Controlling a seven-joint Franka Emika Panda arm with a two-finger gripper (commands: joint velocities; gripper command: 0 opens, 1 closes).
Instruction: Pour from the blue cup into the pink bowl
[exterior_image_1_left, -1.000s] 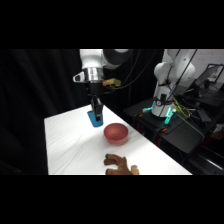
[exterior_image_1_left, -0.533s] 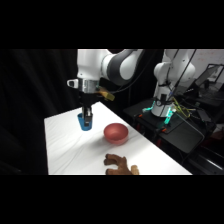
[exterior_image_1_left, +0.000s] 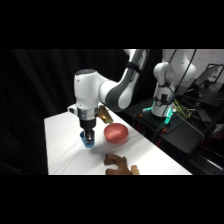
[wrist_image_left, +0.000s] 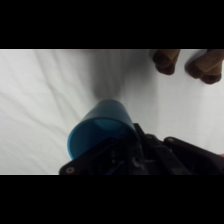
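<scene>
Your gripper (exterior_image_1_left: 88, 140) is closed around the blue cup (exterior_image_1_left: 88, 142), low over the white table (exterior_image_1_left: 60, 150). The pink bowl (exterior_image_1_left: 115, 133) sits just beside it, with a brown lumpy object (exterior_image_1_left: 120, 164) nearer you.

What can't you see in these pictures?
- What's in the blue cup: wrist view, inside too dim and blurry.
- The pink bowl: outside the wrist view.
- The brown lumpy object: too blurry to name.

Brown lumpy object (exterior_image_1_left: 120, 165) on white table (exterior_image_1_left: 65, 150), near front edge.
</scene>
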